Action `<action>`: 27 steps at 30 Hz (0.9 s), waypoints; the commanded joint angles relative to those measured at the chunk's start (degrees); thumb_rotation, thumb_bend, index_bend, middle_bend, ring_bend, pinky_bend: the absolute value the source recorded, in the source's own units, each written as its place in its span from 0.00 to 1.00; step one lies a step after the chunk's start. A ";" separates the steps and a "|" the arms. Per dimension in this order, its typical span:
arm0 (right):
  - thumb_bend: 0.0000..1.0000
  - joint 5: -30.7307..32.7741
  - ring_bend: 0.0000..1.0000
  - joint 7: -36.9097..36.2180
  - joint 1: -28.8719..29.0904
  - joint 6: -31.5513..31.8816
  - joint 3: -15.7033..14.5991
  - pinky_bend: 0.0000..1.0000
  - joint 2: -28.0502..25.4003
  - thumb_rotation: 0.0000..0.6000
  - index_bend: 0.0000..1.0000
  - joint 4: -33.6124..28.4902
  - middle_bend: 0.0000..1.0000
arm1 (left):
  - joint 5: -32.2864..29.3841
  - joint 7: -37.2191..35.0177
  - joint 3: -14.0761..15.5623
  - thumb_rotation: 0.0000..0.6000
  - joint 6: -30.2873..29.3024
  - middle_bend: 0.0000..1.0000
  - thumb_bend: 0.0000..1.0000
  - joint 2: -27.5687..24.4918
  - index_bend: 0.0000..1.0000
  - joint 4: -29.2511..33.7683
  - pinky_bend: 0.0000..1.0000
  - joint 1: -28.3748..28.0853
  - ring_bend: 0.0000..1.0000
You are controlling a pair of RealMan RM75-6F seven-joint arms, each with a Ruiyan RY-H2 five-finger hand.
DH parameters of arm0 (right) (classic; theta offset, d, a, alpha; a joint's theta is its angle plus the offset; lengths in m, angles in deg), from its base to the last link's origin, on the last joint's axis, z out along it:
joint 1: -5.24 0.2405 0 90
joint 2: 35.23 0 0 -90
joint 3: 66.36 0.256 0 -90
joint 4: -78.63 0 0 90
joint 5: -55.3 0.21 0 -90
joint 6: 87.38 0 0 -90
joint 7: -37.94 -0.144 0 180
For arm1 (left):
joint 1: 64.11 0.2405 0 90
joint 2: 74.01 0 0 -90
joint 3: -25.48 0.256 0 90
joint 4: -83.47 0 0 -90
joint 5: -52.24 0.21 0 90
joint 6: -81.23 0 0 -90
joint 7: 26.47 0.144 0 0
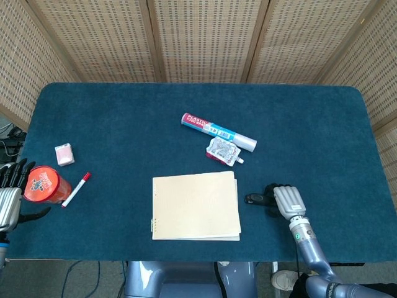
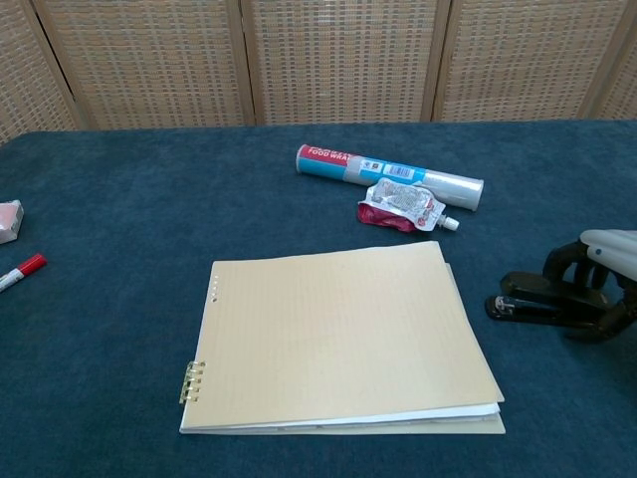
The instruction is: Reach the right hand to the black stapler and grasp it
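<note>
The black stapler (image 1: 254, 198) (image 2: 524, 300) lies flat on the blue table, just right of the notebook. My right hand (image 1: 283, 200) (image 2: 595, 277) sits over its right half: the dark fingers (image 2: 563, 261) arch over the top and the thumb comes in from the near side, so the hand grips it. Only the stapler's left end shows in both views. My left hand (image 1: 8, 200) rests at the far left table edge with its fingers apart, holding nothing, beside a red can (image 1: 41, 184).
A tan spiral notebook (image 1: 195, 205) (image 2: 338, 334) lies at centre front. Behind it are a food-wrap roll (image 1: 217, 131) (image 2: 388, 171) and a small pouch (image 1: 223, 151) (image 2: 403, 206). A red-capped marker (image 1: 76, 189) (image 2: 20, 271) and a pink box (image 1: 64, 154) lie at the left.
</note>
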 commanded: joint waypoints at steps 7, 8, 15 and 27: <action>0.47 -0.83 0.50 1.15 0.67 -0.12 -0.84 0.48 1.12 1.00 0.56 2.15 0.56 | -0.04 0.06 0.10 1.00 0.01 0.00 0.00 0.03 0.00 -0.02 0.00 -0.04 0.00; 0.50 -0.98 0.52 1.43 0.74 -0.04 -0.93 0.49 1.21 1.00 0.57 2.38 0.57 | -0.02 0.01 0.12 1.00 0.01 0.00 0.00 0.03 0.00 -0.03 0.00 -0.04 0.00; 0.57 -2.54 0.56 1.12 1.18 0.12 -1.15 0.50 -0.28 1.00 0.61 0.21 0.61 | -0.11 -0.38 0.14 1.00 0.12 0.00 0.00 -0.12 0.00 -0.14 0.00 -0.07 0.00; 0.58 3.10 0.56 7.92 9.08 -3.62 7.04 0.50 -8.36 1.00 0.62 -16.22 0.61 | -1.37 -0.37 -0.25 1.00 1.05 0.00 0.00 0.10 0.00 -0.70 0.00 -0.60 0.00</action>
